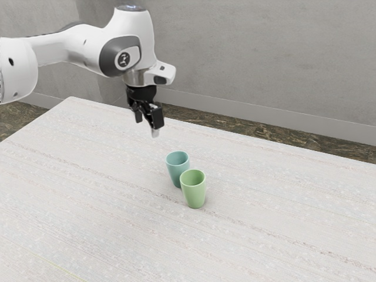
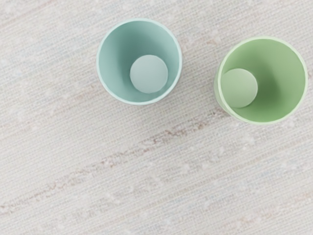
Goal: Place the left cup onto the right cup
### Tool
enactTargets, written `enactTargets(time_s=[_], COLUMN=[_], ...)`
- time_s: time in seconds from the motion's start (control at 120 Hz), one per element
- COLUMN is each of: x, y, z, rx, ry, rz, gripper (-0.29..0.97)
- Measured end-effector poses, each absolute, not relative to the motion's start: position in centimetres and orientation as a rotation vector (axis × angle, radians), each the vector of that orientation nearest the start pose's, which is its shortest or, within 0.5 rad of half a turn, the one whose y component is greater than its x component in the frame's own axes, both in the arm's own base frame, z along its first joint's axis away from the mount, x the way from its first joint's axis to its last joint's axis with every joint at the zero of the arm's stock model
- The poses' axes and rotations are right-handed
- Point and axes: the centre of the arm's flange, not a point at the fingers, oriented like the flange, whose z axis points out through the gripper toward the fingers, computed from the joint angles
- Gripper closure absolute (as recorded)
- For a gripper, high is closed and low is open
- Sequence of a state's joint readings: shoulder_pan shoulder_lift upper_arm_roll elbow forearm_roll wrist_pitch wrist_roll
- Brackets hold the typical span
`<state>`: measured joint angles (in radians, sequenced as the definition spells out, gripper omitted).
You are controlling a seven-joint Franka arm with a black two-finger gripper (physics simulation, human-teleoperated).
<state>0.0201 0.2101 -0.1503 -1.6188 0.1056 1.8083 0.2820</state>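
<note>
Well above the table, the gripper hangs spread and empty; teal cup stands just beside green cup.

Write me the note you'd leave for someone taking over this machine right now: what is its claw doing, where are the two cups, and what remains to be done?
Gripper: the black two-finger gripper is open, holds nothing and hangs above the pale textured table, up and to the exterior view's left of the cups.
Things: the teal plastic cup and the light green plastic cup stand upright and empty, side by side with a gap between them; the teal one is on the exterior view's left.
Done: nothing yet; neither cup is stacked.
Left: come down on the teal cup, grip it, lift it and set it onto the green cup.
</note>
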Motion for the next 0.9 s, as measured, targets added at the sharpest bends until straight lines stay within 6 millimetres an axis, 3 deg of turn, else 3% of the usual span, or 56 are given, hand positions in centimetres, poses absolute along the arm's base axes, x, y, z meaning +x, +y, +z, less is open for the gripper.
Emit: enactTargets(time_s=[0.2, 0.65, 0.9], x=[62.9, 63.3, 64.8], y=[-6.9, -10.2, -11.5], z=[48.1, 46.5, 45.8], rx=[-3.004, -2.999, -3.004], ry=[0.687, 0.782, 0.818], rz=[0.048, 0.046, 0.007], gripper=[0.00, 0.00, 0.00])
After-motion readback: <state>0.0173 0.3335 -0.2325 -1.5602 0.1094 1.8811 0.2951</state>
